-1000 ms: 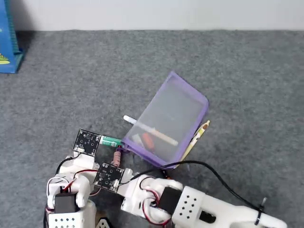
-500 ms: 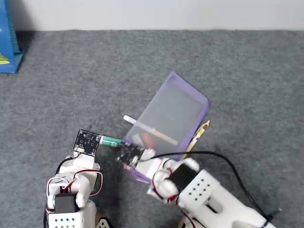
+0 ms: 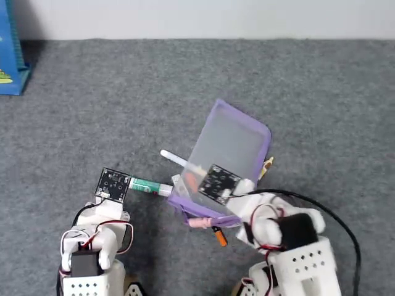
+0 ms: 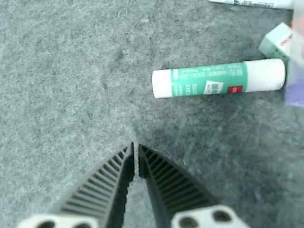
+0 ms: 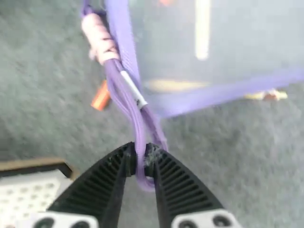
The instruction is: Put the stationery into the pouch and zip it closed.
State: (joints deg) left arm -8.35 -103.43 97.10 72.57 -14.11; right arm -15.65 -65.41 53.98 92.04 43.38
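Nearest the bases, the left gripper (image 4: 137, 154) hangs low over the grey mat (image 3: 92, 105), jaws together and holding nothing. The right gripper (image 5: 141, 161) is clamped on the purple loop (image 5: 137, 128) that runs off the near corner of the pouch (image 3: 229, 148).

Just past that grip, the pink zip pull (image 5: 99, 32) lies at the pouch's near edge, with a small orange piece (image 5: 100, 95) loose on the mat beside it.

The glue stick (image 4: 218, 78) lies flat on the mat just ahead of the left jaws, its white end close to the pouch edge. A small eraser (image 4: 275, 40) sits beside it. A white pen (image 3: 174, 158) pokes out from the pouch's side. Whether it is inside or underneath cannot be told.

Further out, the pouch lies skewed on the mat, translucent face up. A yellow pencil (image 3: 266, 165) shows at its far side, outside it. A blue box (image 3: 9, 55) stands at the far corner, well apart.

Judgement: loading stage, early. The right arm seems to be steadying or turning the pouch by its loop, and several items are not in. Whether the zip is open cannot be told.

Next move: part the left jaws, square them across the glue stick's barrel, and pick it up while the right arm presents the mouth.
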